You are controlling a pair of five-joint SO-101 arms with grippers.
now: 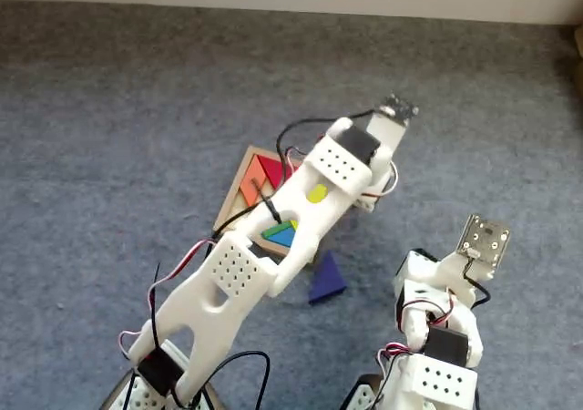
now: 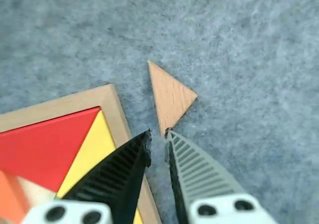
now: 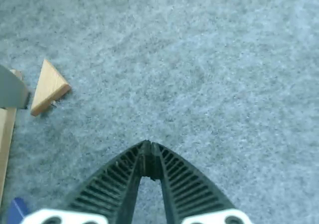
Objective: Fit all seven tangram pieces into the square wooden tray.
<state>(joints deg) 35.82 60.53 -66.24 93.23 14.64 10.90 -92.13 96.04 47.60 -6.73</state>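
Note:
A plain wooden triangle (image 2: 171, 95) lies flat on the grey carpet just outside a corner of the square wooden tray (image 2: 112, 109). My left gripper (image 2: 158, 133) hovers over the triangle's near corner, open by a narrow gap, its tips either side of that corner. Red (image 2: 45, 144), yellow (image 2: 92, 154) and orange (image 2: 10, 194) pieces lie in the tray. From above, the left arm (image 1: 273, 237) crosses the tray (image 1: 239, 180), where green (image 1: 276, 229) and blue (image 1: 284, 238) pieces also show. A dark blue triangle (image 1: 325, 280) rests on the carpet beside the tray. My right gripper (image 3: 149, 145) is shut and empty over bare carpet.
The right arm (image 1: 446, 292) sits folded near the front right. From its wrist, the wooden triangle (image 3: 48, 87), the tray's edge (image 3: 6, 129) and the dark blue triangle (image 3: 15, 209) lie off to one side. Open carpet surrounds the tray at the back and left.

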